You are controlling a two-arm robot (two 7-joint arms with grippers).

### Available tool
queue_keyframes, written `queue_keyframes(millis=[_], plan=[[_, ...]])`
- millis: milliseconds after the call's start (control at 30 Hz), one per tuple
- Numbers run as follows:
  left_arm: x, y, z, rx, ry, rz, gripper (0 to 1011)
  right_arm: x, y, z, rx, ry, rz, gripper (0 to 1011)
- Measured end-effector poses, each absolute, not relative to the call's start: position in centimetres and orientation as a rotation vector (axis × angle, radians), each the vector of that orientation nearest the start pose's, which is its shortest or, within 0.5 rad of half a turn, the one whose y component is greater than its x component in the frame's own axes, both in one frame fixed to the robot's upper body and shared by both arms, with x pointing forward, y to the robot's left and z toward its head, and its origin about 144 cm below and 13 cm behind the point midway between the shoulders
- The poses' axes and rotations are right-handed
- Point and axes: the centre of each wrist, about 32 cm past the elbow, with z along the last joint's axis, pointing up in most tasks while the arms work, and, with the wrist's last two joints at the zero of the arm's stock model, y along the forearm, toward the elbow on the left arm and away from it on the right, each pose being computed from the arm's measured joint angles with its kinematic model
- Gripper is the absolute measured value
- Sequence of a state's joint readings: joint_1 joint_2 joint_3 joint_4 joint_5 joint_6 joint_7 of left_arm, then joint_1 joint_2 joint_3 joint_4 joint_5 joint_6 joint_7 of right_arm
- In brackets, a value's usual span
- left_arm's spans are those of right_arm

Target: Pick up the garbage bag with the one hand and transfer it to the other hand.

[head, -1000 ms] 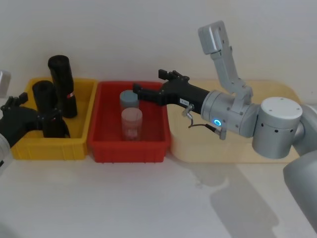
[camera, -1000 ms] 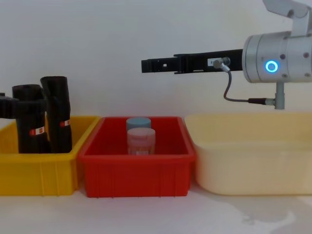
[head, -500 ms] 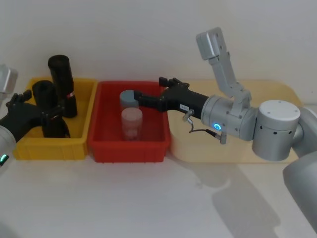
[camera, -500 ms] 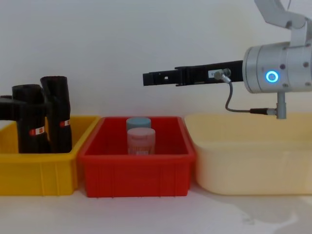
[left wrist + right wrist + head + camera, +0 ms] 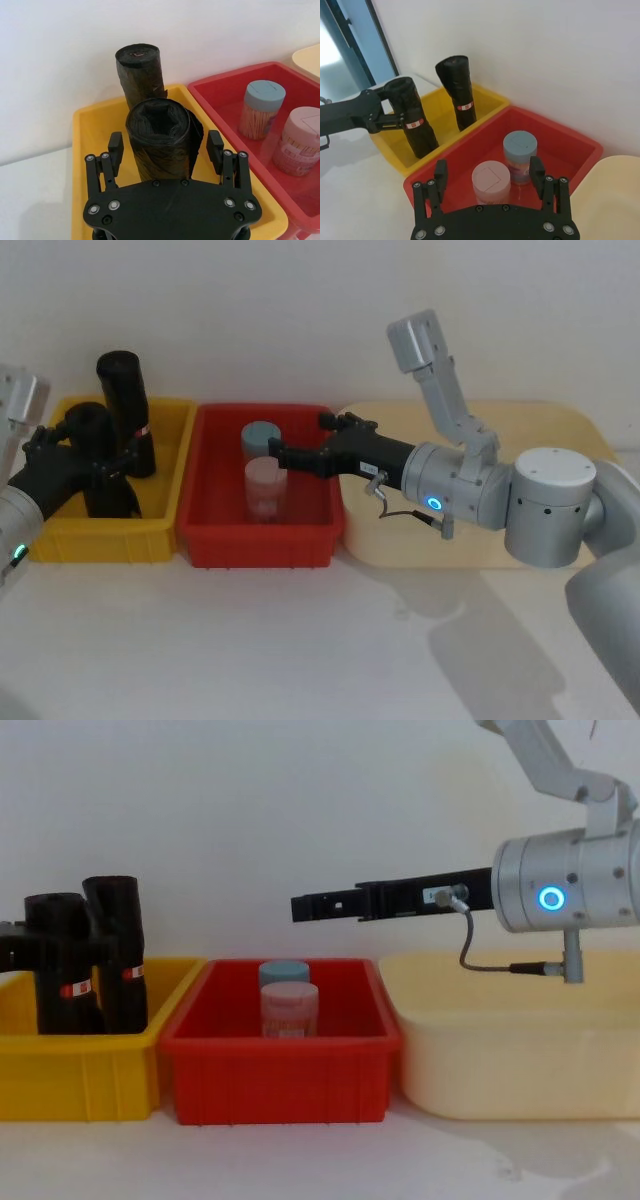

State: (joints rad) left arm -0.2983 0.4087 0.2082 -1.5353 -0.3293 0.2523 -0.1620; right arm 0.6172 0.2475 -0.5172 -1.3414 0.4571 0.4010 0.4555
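Observation:
Two black rolled garbage bags stand upright in the yellow bin [image 5: 70, 540]. My left gripper [image 5: 103, 468] is open, its fingers either side of the front garbage bag [image 5: 92, 440], near its top. In the left wrist view the left gripper [image 5: 165, 145] straddles that bag [image 5: 160, 125], a finger close to each side. The rear bag [image 5: 124, 400] stands free behind it. My right gripper [image 5: 275, 453], on the blue-lit arm, hangs open in the air above the red bin [image 5: 260, 545], pointing left toward the bags; the chest view shows the right gripper [image 5: 300, 906] well above the bin.
The red bin holds a blue-capped jar [image 5: 261, 437] and a pink-capped jar [image 5: 266, 485]. A cream tray [image 5: 560, 430] lies to the right under the right arm. A white wall stands close behind the bins.
The right gripper has come down lower over the red bin. The left arm has shifted slightly, its gripper staying around the front bag, which has not moved.

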Motion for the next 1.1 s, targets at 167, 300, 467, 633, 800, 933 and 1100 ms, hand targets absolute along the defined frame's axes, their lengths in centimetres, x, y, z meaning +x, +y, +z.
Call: queue_keyframes(millis=[167,300,467,633,800,933,1100], plan=[[53.2,28.8,123.4,0.151,-0.039,1.255,1000,59.0,-16.2,126.9,-0.172,0.122,-0.678,1005],[53.3,28.7,123.4,0.153,-0.039,1.256,1000,59.4,-15.8,126.6,-0.191,0.132,-0.668,1004],[53.4,28.7,123.4,0.154,-0.039,1.257,1000,59.9,-15.3,126.1,-0.212,0.14,-0.659,1004],[53.5,28.6,123.4,0.155,-0.039,1.258,1000,60.6,-14.6,125.8,-0.231,0.143,-0.648,1004],[53.6,28.6,123.4,0.155,-0.039,1.258,1000,61.2,-14.1,125.4,-0.249,0.145,-0.641,1004],[53.6,28.6,123.4,0.155,-0.039,1.259,1000,61.6,-13.8,125.3,-0.258,0.144,-0.639,1004],[53.6,28.6,123.3,0.155,-0.039,1.259,1000,62.0,-13.6,125.1,-0.27,0.142,-0.637,1004]])
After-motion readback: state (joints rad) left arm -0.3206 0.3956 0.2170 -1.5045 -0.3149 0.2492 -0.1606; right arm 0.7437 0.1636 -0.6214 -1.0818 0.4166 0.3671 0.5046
